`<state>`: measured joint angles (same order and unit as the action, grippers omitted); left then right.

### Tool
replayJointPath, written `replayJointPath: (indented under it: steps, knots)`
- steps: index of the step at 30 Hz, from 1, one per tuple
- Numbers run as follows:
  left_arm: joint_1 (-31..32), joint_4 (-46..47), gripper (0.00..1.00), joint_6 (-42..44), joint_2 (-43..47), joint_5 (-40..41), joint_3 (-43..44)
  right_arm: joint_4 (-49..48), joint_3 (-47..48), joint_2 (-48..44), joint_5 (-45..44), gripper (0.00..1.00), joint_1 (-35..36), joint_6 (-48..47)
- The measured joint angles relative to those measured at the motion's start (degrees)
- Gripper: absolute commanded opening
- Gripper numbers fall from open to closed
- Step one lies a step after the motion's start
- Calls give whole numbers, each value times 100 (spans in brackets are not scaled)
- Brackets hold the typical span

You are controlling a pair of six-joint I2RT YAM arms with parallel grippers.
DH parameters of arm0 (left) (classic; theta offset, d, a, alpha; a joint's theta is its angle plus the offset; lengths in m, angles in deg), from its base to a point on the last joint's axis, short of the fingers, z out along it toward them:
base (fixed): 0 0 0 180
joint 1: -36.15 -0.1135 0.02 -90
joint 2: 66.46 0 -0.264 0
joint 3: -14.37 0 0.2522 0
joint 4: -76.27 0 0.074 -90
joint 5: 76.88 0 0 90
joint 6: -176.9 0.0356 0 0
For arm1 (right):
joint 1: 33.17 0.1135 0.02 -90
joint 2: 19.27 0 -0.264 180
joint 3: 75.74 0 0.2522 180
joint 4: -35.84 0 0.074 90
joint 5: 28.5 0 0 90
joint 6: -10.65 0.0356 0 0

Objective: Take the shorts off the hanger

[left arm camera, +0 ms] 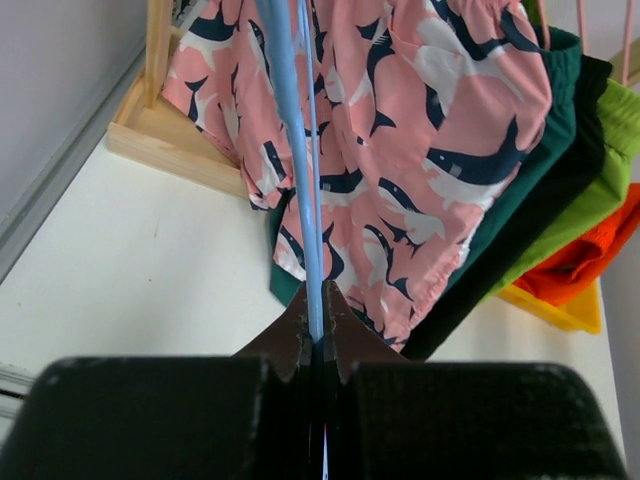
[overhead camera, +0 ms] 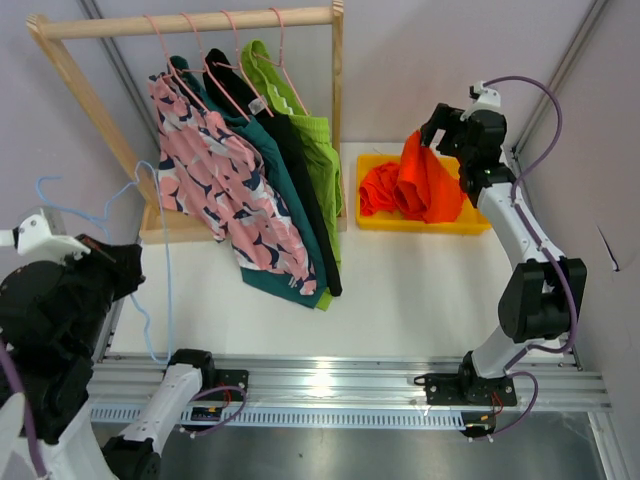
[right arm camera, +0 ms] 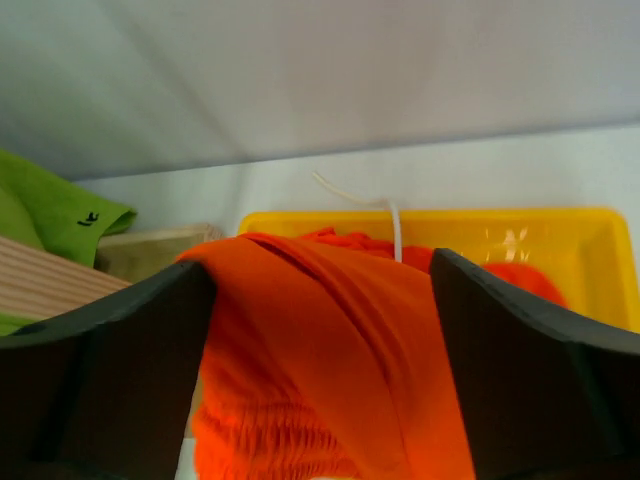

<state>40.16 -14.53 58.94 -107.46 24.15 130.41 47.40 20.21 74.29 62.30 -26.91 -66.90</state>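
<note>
Four shorts hang on pink hangers [overhead camera: 225,60] on a wooden rack [overhead camera: 200,22]: pink with navy splotches [overhead camera: 215,180], teal [overhead camera: 265,150], black [overhead camera: 305,190] and lime green [overhead camera: 318,150]. The orange shorts [overhead camera: 420,180] hang from my right gripper [overhead camera: 432,130] down into a yellow tray [overhead camera: 420,226]. In the right wrist view that gripper [right arm camera: 322,265] stands wide open, with the orange fabric [right arm camera: 330,360] draped between its fingers. My left gripper [overhead camera: 130,265], at the far left, is shut on an empty blue wire hanger [overhead camera: 160,260]; the left wrist view shows the wire [left arm camera: 290,150] pinched between the fingers [left arm camera: 318,325].
The rack's wooden base [left arm camera: 170,150] lies along the table's left back. The left wrist view shows the pink shorts [left arm camera: 420,130] in front of the teal [left arm camera: 520,190], black [left arm camera: 540,210] and lime [left arm camera: 610,170] ones. A metal rail [overhead camera: 330,385] runs along the near edge.
</note>
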Motion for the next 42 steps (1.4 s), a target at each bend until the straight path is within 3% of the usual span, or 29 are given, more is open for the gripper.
replayJointPath:
  steps: [5, 9, 13, 18, 22, 28, 31, 37, 42]
  knots:
    - [11, 826, 0, 479, -326, 236, -647, 621, 245, 136, -431, 99, 63, 487]
    - [22, 1567, 0, 1071, -1080, 535, -782, 761, -802, -466, -509, 99, 249, 734]
    - [20, 2188, 0, 1576, -2017, 721, -612, 1016, -1963, -1628, -474, 99, 498, 903]
    - [-98, 2426, 0, 1941, -3303, 824, 365, 1034, -3018, -3327, -466, 99, 1038, 1036]
    - [-205, 2562, 0, 2015, -3877, 833, 1261, 960, -3421, -3866, -481, 99, 1541, 1045]
    - [-348, 2566, 0, 2146, -4682, 811, 3047, 1095, -3727, -3860, -490, 99, 1941, 1043]
    - [-616, 2371, 0, 2153, -5012, 675, 3530, 1134, -3751, -3860, -507, 99, 2061, 1043]
    - [-1311, 2531, 0, 2129, -5890, 374, 3989, 1180, -3759, -3880, -570, 99, 2492, 1045]
    - [-1469, 2555, 0, 2090, -6522, 184, 4116, 1200, -3866, -3954, -664, 99, 2813, 1047]
